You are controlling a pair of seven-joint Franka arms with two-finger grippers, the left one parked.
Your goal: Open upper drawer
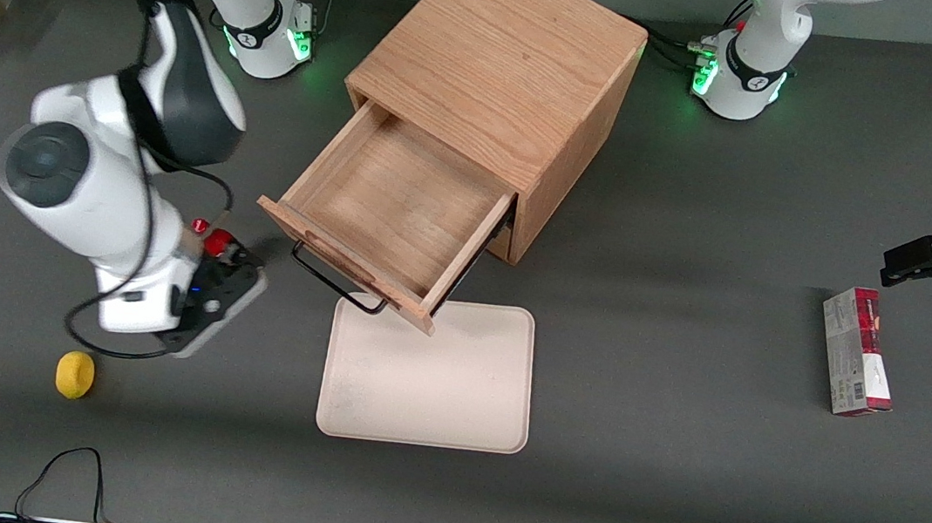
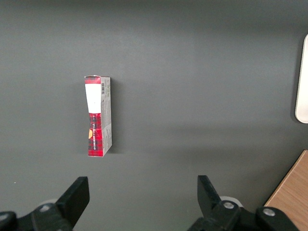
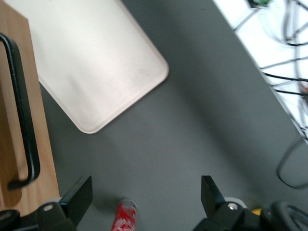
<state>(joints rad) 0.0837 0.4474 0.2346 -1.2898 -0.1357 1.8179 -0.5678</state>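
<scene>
The oak cabinet (image 1: pixel 506 64) stands at the table's middle. Its upper drawer (image 1: pixel 393 209) is pulled far out and shows a bare wood interior. The long black bar handle (image 1: pixel 336 282) is on the drawer front, over the edge of a cream tray (image 1: pixel 427 371). The lower drawer is hidden under it. My right gripper (image 1: pixel 232 270) hangs beside the handle, toward the working arm's end, apart from it. In the right wrist view the gripper (image 3: pixel 144 199) is open and empty, with the drawer front (image 3: pixel 14 96) and handle (image 3: pixel 21 110) beside one finger (image 3: pixel 79 197).
A red bottle is on the table under the gripper, also in the front view (image 1: pixel 214 240). The tray also shows in the right wrist view (image 3: pixel 96 62). A yellow round object (image 1: pixel 75 375) lies nearer the front camera. A red box (image 1: pixel 857 350) lies toward the parked arm's end.
</scene>
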